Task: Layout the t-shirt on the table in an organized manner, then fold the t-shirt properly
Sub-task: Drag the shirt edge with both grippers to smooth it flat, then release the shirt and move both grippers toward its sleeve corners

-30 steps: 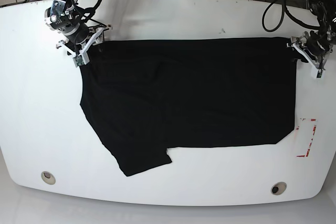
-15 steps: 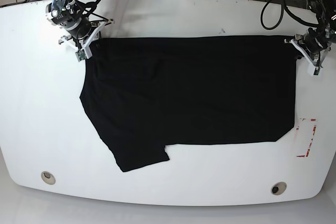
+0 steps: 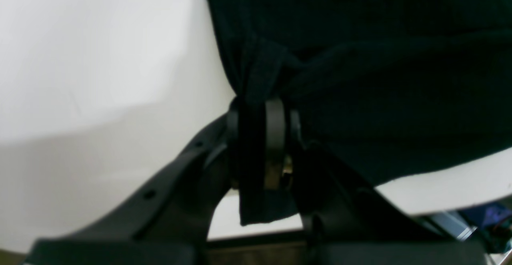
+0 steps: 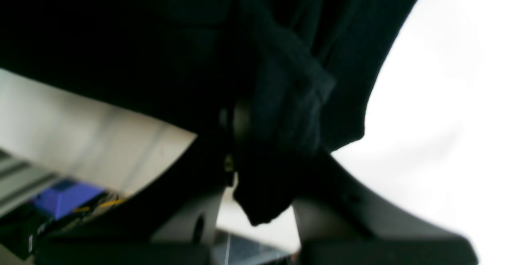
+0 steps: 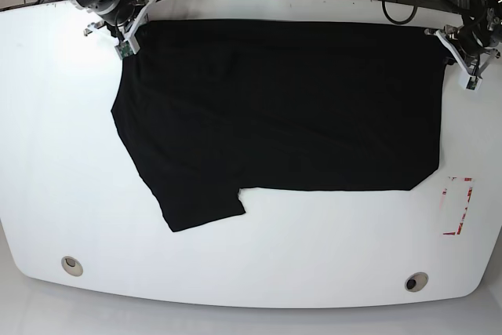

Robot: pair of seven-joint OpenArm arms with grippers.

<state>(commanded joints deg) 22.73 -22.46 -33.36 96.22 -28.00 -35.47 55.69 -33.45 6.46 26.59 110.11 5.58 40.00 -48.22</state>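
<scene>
T-shirt (image 5: 282, 107) now lies nearer the table's (image 5: 47, 154) far edge — my left gripper (image 5: 463, 52) and right gripper (image 5: 125, 25) clamp its corners, spreading it.

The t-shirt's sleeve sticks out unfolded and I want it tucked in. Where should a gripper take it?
Grip the sleeve at its free lower corner, coming from the table's near edge. That flap lies flat and clear of both grippers, which are shut on the t-shirt's far corners.

There was one black t-shirt (image 5: 282, 107) on one white counter (image 5: 47, 131) — two claws, left (image 5: 461, 51) and right (image 5: 129, 33) — two round grey holes (image 5: 71, 265) and one red-marked patch (image 5: 458, 205).
</scene>
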